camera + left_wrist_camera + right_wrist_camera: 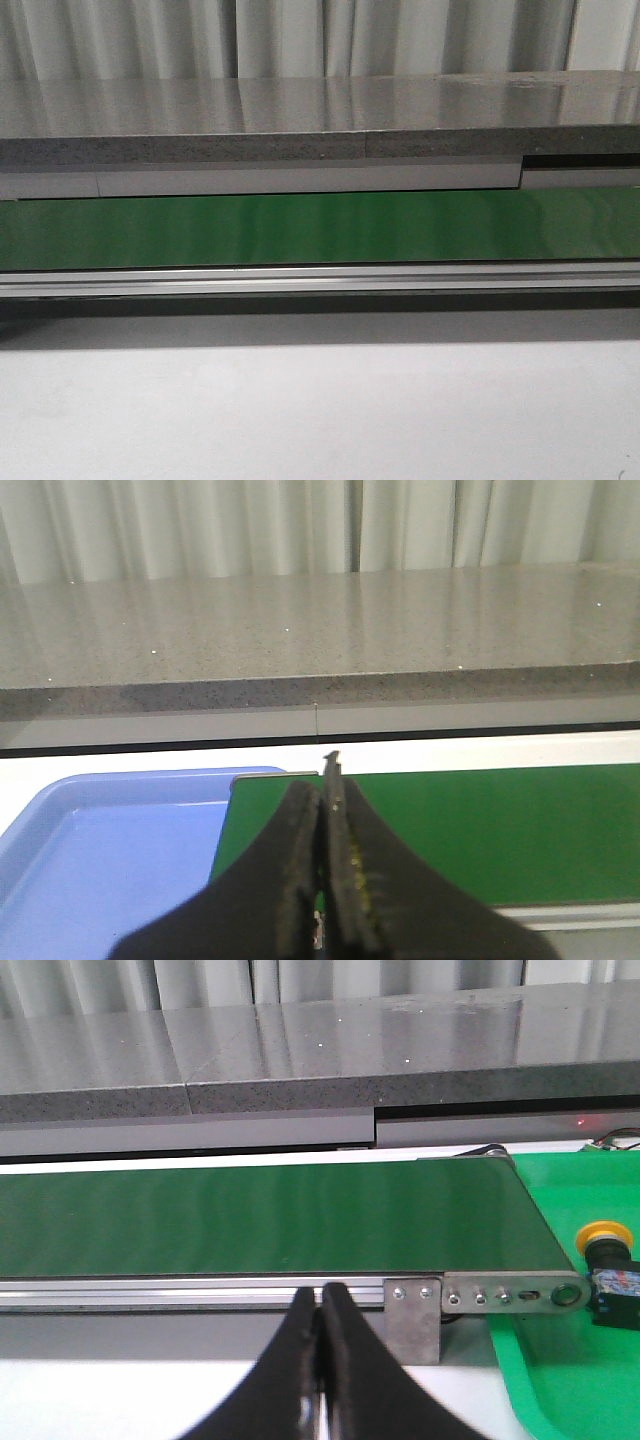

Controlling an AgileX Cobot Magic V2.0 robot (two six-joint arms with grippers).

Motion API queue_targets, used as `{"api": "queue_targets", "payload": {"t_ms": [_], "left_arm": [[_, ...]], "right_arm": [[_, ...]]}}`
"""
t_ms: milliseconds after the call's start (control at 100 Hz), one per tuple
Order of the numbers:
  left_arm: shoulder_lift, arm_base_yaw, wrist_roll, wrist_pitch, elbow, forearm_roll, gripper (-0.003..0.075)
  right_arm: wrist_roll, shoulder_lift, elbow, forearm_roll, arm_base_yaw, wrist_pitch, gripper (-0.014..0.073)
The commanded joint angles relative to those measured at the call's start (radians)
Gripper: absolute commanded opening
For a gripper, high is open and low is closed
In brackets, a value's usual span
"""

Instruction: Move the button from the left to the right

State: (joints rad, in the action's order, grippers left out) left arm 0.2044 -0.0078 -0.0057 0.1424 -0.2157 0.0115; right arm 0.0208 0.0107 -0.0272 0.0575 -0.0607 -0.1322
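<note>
The button (603, 1265), a yellow-orange cap on a black body with blue marks, lies in the green tray (560, 1370) beyond the belt's right end, seen only in the right wrist view. My right gripper (320, 1295) is shut and empty, in front of the belt's aluminium rail, well to the side of the button. My left gripper (322, 780) is shut with nothing between its fingers, hovering over the left end of the green belt (480, 830). Neither gripper shows in the front view.
A green conveyor belt (320, 228) with an aluminium rail (320, 280) runs across the table. A blue tray (100, 860) sits at the belt's left end. A grey stone ledge (320, 125) and curtains stand behind. White table (320, 410) lies in front.
</note>
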Motion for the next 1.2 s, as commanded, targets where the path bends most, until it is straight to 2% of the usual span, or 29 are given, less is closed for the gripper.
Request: {"api": "queue_targets", "payload": {"t_ms": [0,460,600,1190], "left_arm": [[-0.01,-0.002,-0.119,-0.085,-0.017,0.1,-0.002],[-0.239,-0.001,-0.123,-0.152,0.201,0.1,-0.002],[-0.24,-0.001,-0.123,-0.165,0.247,0.1,-0.002],[-0.24,-0.001,-0.139,-0.166,0.269,0.1,-0.002]], "right_arm": [[0.0,0.018,0.014,0.001,-0.001,0.091,-0.0069],[0.0,0.018,0.014,0.001,-0.001,0.091,-0.0069],[0.0,0.018,0.014,0.001,-0.001,0.091,-0.0069],[0.0,0.018,0.014,0.001,-0.001,0.091,-0.0069]]}}
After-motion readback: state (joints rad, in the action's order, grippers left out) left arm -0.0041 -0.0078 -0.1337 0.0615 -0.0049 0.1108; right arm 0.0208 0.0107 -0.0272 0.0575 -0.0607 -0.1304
